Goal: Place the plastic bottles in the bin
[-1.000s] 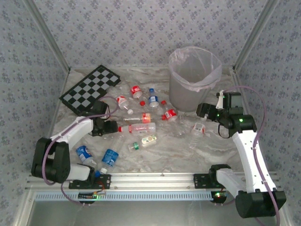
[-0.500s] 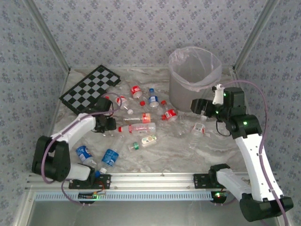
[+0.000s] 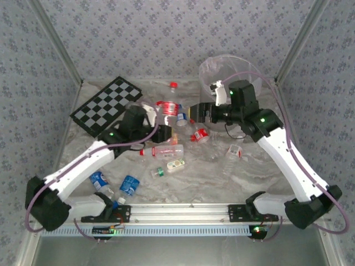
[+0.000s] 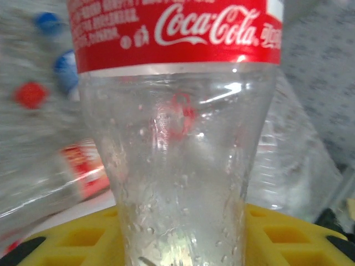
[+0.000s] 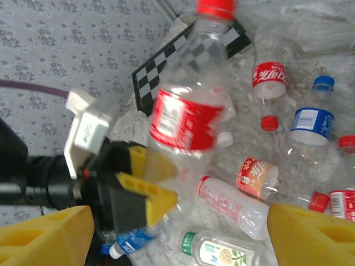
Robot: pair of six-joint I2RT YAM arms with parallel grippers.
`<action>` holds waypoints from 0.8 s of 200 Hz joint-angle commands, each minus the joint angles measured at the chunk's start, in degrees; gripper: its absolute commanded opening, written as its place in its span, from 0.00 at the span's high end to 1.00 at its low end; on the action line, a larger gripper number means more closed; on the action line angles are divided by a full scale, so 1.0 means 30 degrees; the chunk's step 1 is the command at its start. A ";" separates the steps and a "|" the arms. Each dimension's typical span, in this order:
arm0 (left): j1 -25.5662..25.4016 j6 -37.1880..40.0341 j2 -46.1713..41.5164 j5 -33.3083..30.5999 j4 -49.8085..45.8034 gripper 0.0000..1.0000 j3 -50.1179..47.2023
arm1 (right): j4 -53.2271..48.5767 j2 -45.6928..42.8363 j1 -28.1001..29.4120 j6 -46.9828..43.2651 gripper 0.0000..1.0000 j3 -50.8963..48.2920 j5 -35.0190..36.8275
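the left gripper point(image 3: 160, 132) is gripping the base of a coca-cola bottle point(image 3: 166, 106) and is holding it above the table, a little tilted, with the red cap point(image 3: 173, 85) on top. in the left wrist view the clear body of this bottle is sitting between the yellow pads point(image 4: 294, 233), so these jaws are closed on it.

the right gripper point(image 3: 195, 113) is hanging just beside the bottle, on the bin's side, and is facing it. in the right wrist view its two yellow fingers point(image 5: 44, 235) are standing far apart with nothing between them, so these jaws are open. the bin point(image 3: 209, 69) is standing at the far right of the table, behind the right arm.

i am judging that the step in hand is a pass of one bottle from the left arm to the right arm, because the bin is on the right arm's side. the next move is calling for the right gripper to come around the red label point(image 5: 186, 119), clear of the left fingers point(image 5: 145, 191), and to close before the left jaws are letting go.

the other plastic bottles point(image 3: 166, 151) are lying on the table point(image 3: 260, 183), near the chequered board point(image 3: 105, 102), not yet in the bin.
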 commanded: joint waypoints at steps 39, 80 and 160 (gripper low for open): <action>-0.1904 -0.0061 0.1385 0.1558 0.3074 0.64 0.1074 | -0.0370 0.2111 -0.0177 0.0707 0.08 0.1304 0.0263; -0.2128 0.0125 0.1195 0.1006 0.3078 0.65 0.1093 | -0.0188 0.3041 -0.0625 0.1050 0.13 0.1264 -0.0120; -0.2430 0.0592 0.0895 0.0893 0.3235 0.64 0.0925 | 0.1037 0.3426 -0.0860 0.0913 0.35 0.1239 -0.0962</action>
